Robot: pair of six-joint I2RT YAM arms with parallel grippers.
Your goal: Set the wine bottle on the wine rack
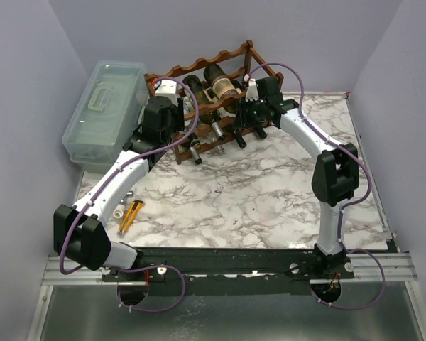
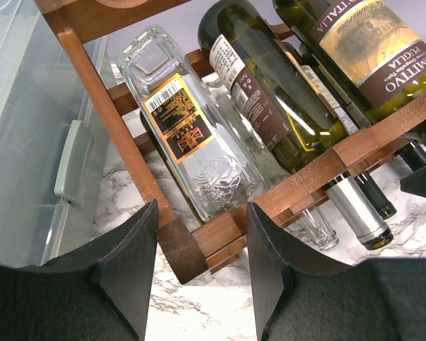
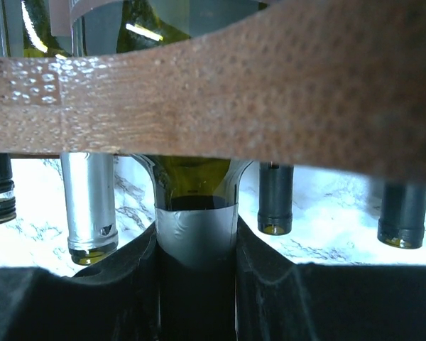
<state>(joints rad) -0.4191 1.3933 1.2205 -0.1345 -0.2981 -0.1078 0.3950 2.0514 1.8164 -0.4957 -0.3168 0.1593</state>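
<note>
Currently your right gripper [image 3: 197, 245] is clenched on the neck of the wine bottle [image 3: 195, 177], one finger on each side of its grey foil capsule. The bottle lies on its side in the wine rack [image 1: 213, 60]. Its neck points out of the front, straight into your claw, and its green shoulder and body run back under the wavy front rail [image 3: 213, 92]. Its long axis crosses the rails from front to back, in line with your fingers. A silver-capped neck [image 3: 89, 213] sticks out just to its left and two black-capped necks [image 3: 275, 199] to its right, all pointing the same way.

Your left gripper [image 2: 202, 277] sits at the rack's left end with its jaws apart and the top of the corner post [image 2: 181, 249] between them. From this angle you cannot tell whether the fingers press on the wood or only flank it. Just past that post a clear square bottle [image 2: 192, 135] with a yellow label lies on its side in the top row, beside a green one [image 2: 277, 92].

The rack stands at the far side of the marble table [image 1: 234, 199], turned at an angle, with the pale green box [image 1: 106, 114] beside its left end.
</note>
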